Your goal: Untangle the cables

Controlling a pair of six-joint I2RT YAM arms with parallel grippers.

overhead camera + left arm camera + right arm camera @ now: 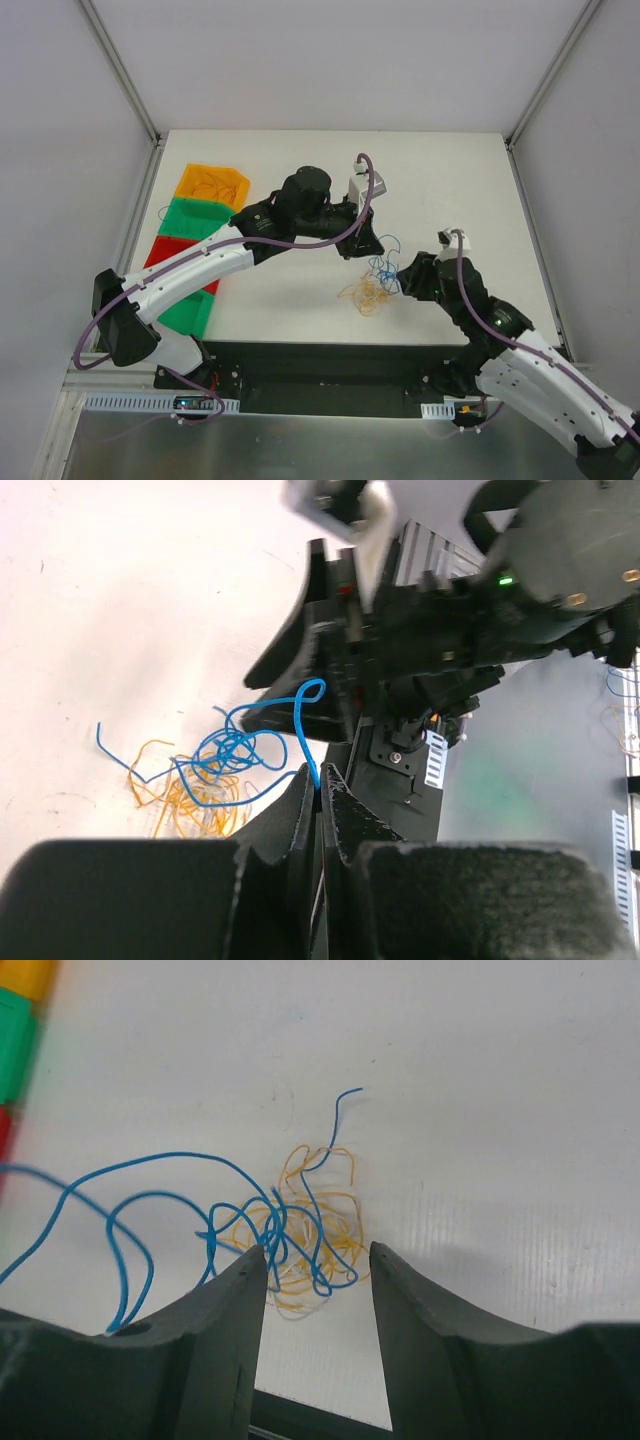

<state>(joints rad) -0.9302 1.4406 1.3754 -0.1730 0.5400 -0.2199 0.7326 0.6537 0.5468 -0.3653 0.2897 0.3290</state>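
Observation:
The cables [372, 284] are a small clump of thin blue and orange-tan strands near the table's front middle. They also show in the left wrist view [205, 770] and the right wrist view [300, 1235]. My left gripper [320, 778] is shut on one blue strand, which rises in a loop above the fingertips; in the top view it [368, 246] sits just behind the clump. My right gripper [318, 1255] is open and empty, its fingers either side of the clump's near edge; in the top view it [402, 278] is just right of the clump. I see no red strand.
Coloured bins stand in a row at the table's left: orange [211, 184], green [196, 217], red [168, 252] and another green [188, 310], partly under my left arm. The table's front edge [330, 343] is close below the clump. Loose thin wires lie near the bins [162, 212].

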